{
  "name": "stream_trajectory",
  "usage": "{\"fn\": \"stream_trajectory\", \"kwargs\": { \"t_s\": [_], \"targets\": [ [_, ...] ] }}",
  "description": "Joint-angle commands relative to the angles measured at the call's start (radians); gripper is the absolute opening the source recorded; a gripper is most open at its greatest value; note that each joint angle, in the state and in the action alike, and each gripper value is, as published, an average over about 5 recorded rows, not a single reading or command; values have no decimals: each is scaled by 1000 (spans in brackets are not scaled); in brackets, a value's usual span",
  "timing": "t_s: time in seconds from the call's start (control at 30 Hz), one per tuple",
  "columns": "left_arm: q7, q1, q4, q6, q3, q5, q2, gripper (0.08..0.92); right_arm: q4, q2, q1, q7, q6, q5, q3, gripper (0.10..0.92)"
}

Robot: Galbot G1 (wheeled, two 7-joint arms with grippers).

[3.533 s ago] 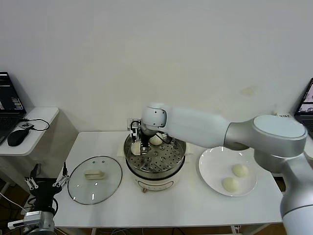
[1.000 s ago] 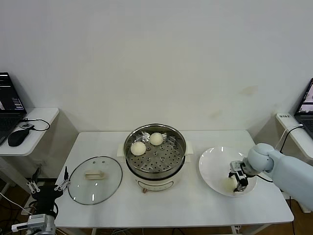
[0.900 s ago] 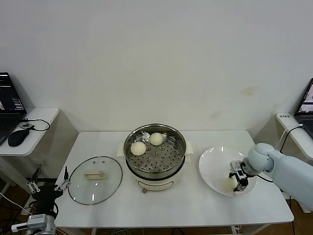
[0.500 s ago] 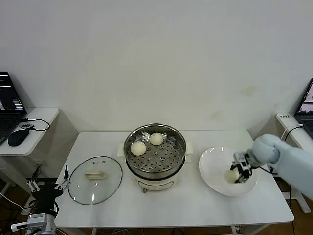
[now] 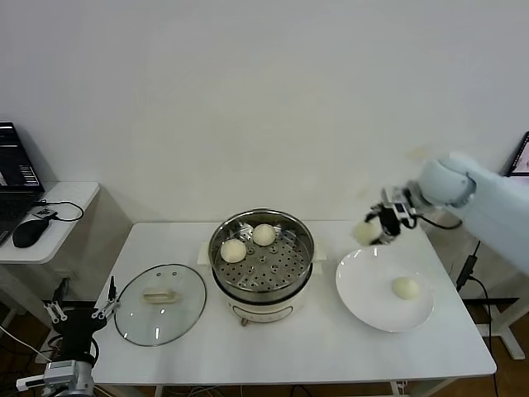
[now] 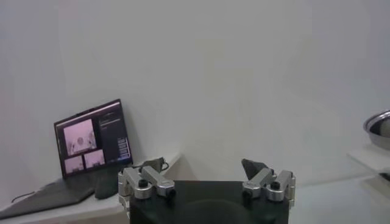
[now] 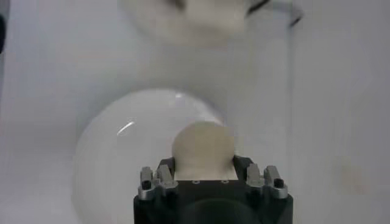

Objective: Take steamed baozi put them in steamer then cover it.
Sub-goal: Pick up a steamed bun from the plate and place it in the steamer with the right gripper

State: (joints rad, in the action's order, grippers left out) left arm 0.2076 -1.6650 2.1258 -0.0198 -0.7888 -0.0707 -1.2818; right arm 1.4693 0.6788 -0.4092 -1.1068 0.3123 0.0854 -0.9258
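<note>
The steel steamer [image 5: 261, 263] stands mid-table on its white base, with two steamed baozi [image 5: 233, 250] [image 5: 264, 235] on the perforated tray. My right gripper [image 5: 376, 226] hangs in the air above the far-left rim of the white plate [image 5: 364, 289], shut on a third baozi [image 5: 363, 232]. In the right wrist view that baozi [image 7: 203, 146] fills the gap between the jaws of the gripper [image 7: 204, 161], above the plate [image 7: 122, 164]. One baozi [image 5: 405, 287] lies on the plate. The glass cover [image 5: 160, 303] lies flat left of the steamer. My left gripper [image 5: 78, 318] [image 6: 194, 175] is parked open, low at the left.
A side desk with a laptop [image 5: 16, 178] [image 6: 91, 140] and mouse [image 5: 29, 232] stands at the far left. Another laptop's edge [image 5: 521, 165] shows at the far right. The wall runs close behind the table.
My right gripper rose from the plate with one baozi and moved back and left toward the steamer. One baozi stays on the plate. The left arm stayed still.
</note>
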Motion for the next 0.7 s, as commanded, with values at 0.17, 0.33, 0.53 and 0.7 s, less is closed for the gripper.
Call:
{"fn": "stream_trajectory", "kwargs": {
  "t_s": [0.17,0.33,0.53,0.7],
  "targets": [
    [0,-3,-2,1,-11,-4,-6,823,5,371,-205,53,-62,156,-204,602],
    [0,-6,1,2,-26,-11,-7,823,-8,431,-148,69,-183,107,-263,602],
    [3,-8,0,8,-33,-17,-11,823,-34,472,-119,71,-344,24,-333,602],
    [10,-3,-3,15,-41,-29,-18,823,-69,513,-98,83,-472,-77,-348,603]
  ]
}}
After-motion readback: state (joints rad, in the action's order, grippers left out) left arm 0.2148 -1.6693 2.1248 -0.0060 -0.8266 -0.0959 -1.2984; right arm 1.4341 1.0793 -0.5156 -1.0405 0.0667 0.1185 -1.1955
